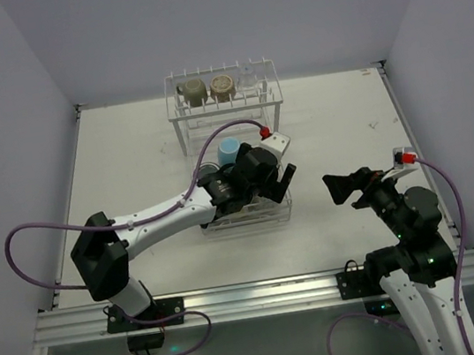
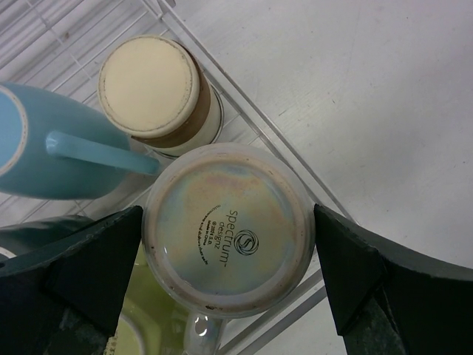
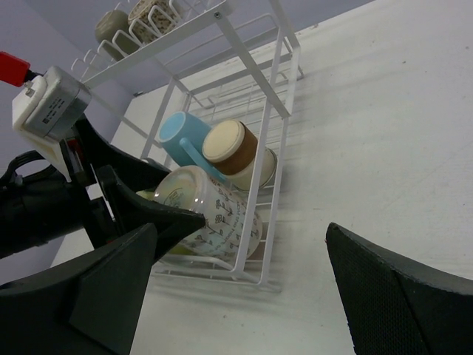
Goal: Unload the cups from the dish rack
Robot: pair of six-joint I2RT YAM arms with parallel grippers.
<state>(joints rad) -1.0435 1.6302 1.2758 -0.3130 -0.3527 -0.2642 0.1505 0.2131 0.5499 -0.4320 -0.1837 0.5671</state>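
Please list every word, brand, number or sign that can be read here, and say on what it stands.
"spectrum", with "designz" below it and a round logo: on the upturned base of the large cup.
Tiny lines beside it: too small to read.
Dark print on this cup's side, right wrist view: blurred, unreadable.
Label on the grey box: too small to read.
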